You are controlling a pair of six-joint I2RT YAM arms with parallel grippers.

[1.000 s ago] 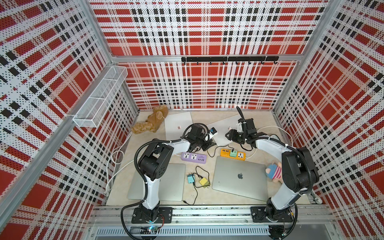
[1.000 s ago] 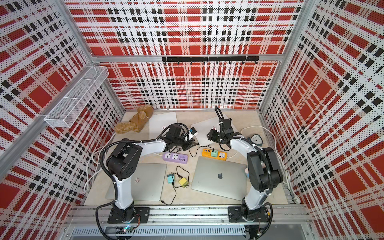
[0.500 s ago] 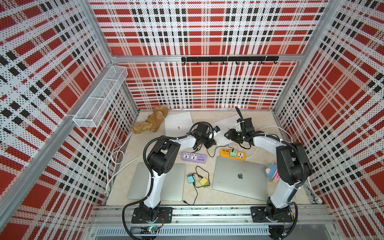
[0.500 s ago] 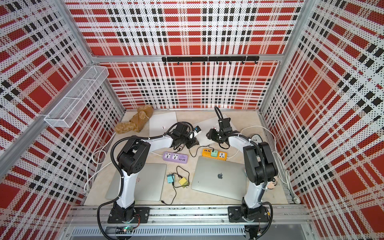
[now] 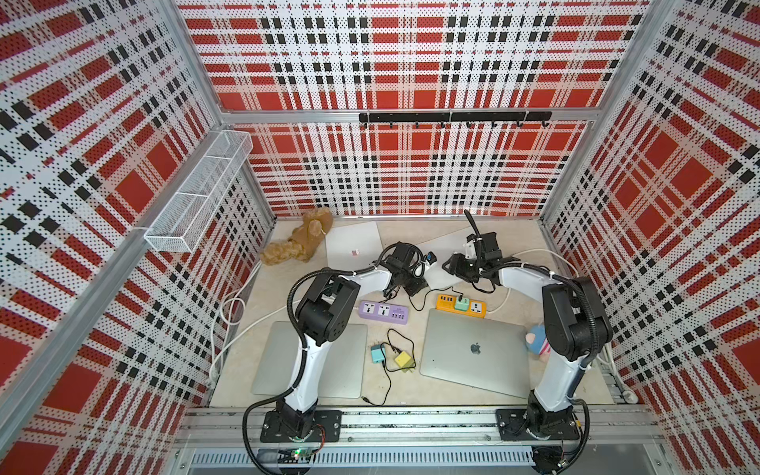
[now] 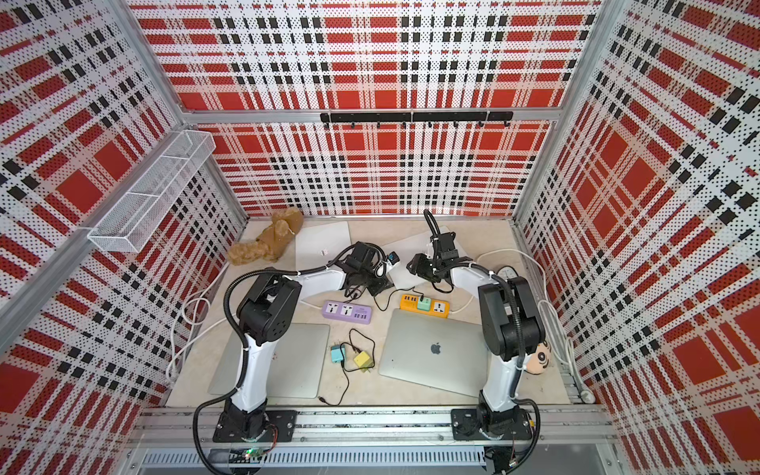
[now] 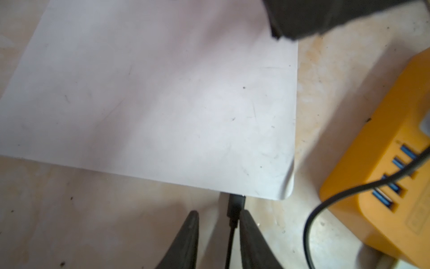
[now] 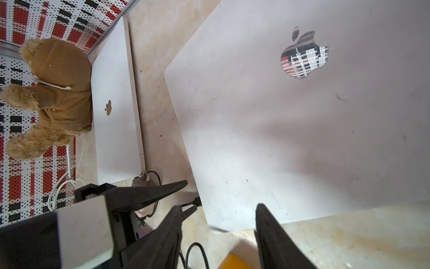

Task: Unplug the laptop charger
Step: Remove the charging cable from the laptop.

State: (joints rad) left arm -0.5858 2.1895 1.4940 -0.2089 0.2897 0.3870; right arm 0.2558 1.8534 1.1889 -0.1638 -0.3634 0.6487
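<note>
Left gripper (image 7: 218, 212) is held unclenched: its fingers (image 7: 188, 233) are set on either side of the black charger plug (image 7: 236, 205), one lying against it and the other kept clear, so nothing is grasped yet. The plug is seated in the edge of the silver laptop (image 7: 162, 104), close to a rounded corner, and its cable (image 7: 229, 246) is led back between the fingers. This straddle is judged to be chosen so that a squeeze lands on the plug body, not on the thin cable.

Just right of it in both top views, the right gripper (image 8: 218, 206) is likewise spread, with the same laptop corner framed between its fingers. Whether the lid is touched cannot be told. It is probably placed there so that the laptop can be steadied during the pull. Both tips are found just below the middle of the frame.

Directly below them in a top view, an orange power strip (image 5: 460, 305) is laid, and a black lead (image 7: 349, 189) is arched across it, near enough to be snagged. Further away, a purple power strip (image 5: 383, 311) is seen left of centre, and a teddy bear (image 5: 302, 242) in the upper left of the table.
</note>
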